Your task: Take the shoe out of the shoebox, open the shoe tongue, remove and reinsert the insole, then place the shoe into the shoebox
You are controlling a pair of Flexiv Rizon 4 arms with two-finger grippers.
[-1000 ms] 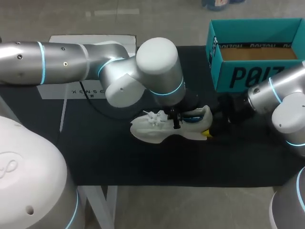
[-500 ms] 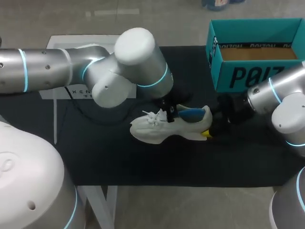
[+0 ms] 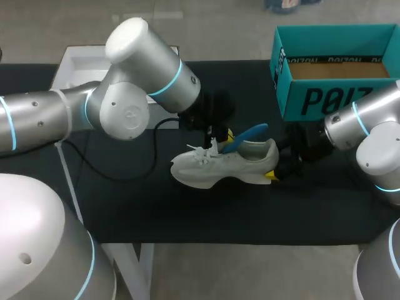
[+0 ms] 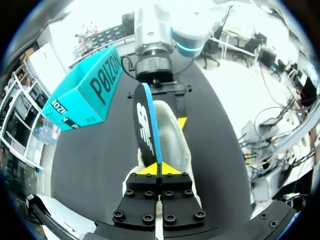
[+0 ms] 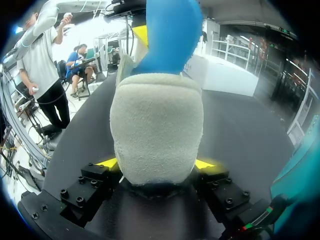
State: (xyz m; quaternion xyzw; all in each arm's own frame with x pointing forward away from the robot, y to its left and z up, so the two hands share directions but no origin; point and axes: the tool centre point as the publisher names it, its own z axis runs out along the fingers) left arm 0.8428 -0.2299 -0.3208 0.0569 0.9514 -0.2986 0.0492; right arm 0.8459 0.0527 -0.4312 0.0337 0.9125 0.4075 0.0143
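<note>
A cream-white shoe point(image 3: 220, 166) stands on the black mat, toe to the left. My right gripper point(image 3: 279, 169) is shut on the shoe's heel point(image 5: 156, 131), its yellow tips pressing from both sides. My left gripper point(image 3: 220, 137) is shut on the middle of the blue insole point(image 3: 245, 137), which rises half out of the shoe's opening. In the left wrist view the insole point(image 4: 146, 125) stands edge-on from between the gripper's point(image 4: 160, 169) closed tips, above the shoe point(image 4: 172, 142). The teal shoebox point(image 3: 334, 65) stands open at the back right.
A white box lid point(image 3: 81, 65) lies at the back left, partly behind my left arm. A black cable point(image 3: 119, 169) trails over the mat under that arm. The mat's front edge point(image 3: 237, 240) runs close below the shoe.
My left gripper has lifted and drawn back to the upper left, pulling the blue insole up out of the shoe. The right gripper and shoe have stayed put.
</note>
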